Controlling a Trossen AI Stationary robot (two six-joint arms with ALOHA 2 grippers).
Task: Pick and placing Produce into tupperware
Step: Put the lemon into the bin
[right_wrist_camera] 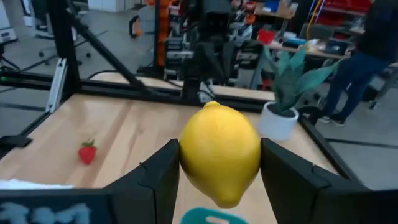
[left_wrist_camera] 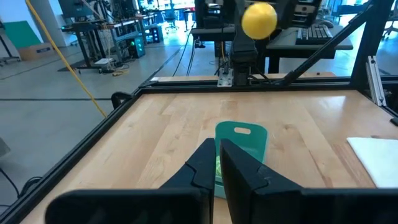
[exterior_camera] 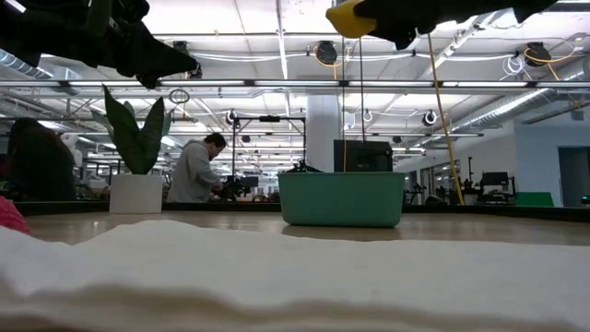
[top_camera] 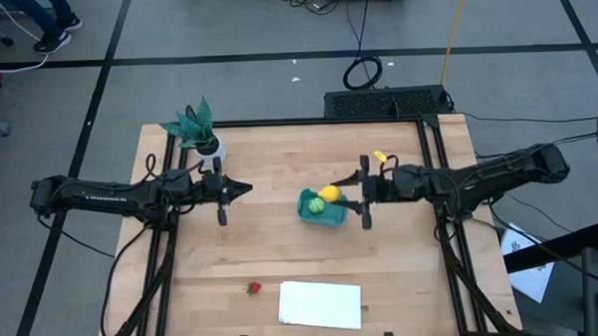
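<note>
The yellow lemon (right_wrist_camera: 219, 152) sits in my right gripper (right_wrist_camera: 219, 163), above the teal tub (top_camera: 318, 211) at the table's middle. In the low view the lemon (exterior_camera: 352, 18) hangs well above the tub (exterior_camera: 341, 198). The light-green fruit (top_camera: 314, 204) lies inside the tub. The red strawberry (top_camera: 253, 287) rests on the wood near the near edge, left of the white sheet. My left gripper (top_camera: 242, 188) is shut and empty, hovering left of the tub, its fingers (left_wrist_camera: 217, 163) pointing at the tub. My right gripper pinches the lemon by its two sides (right_wrist_camera: 185, 158) at its widest part, one finger (right_wrist_camera: 158, 177) on each flank. The fingers reach in from the table's right. The lemon is lifted clear, over the tub's right part.
A teal leafy plant in a white pot (top_camera: 200, 132) stands at the far left of the table. A flat white sheet (top_camera: 321, 303) lies at the near edge. A black frame borders the table. A person (exterior_camera: 195, 171) works in the room behind.
</note>
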